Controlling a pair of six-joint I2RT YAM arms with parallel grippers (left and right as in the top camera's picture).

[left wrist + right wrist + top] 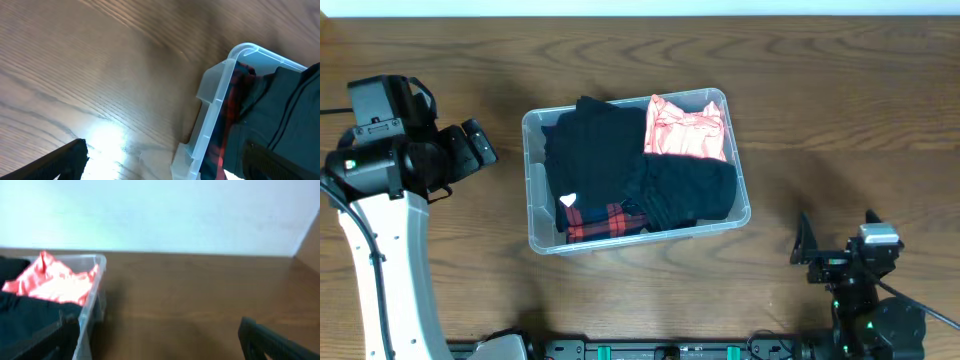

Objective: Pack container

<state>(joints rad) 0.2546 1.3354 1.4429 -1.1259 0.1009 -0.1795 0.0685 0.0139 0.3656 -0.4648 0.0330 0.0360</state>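
The clear plastic container (536, 180) sits mid-table, filled with folded garments: a black one (592, 150), a pink one (686, 130), another dark one (688, 188) and a red plaid one (602, 221). My left gripper (480, 143) is open and empty, left of the container. In the left wrist view the container's corner (220, 95) shows at right, with plaid (231, 107) and dark cloth inside. My right gripper (838, 237) is open and empty at the front right. The right wrist view shows the container's wall (92, 292) and the pink garment (52, 282) at left.
The wooden table (820, 120) surrounds the container. A pale wall (165, 215) rises behind the table's far edge. The arm bases stand along the front edge.
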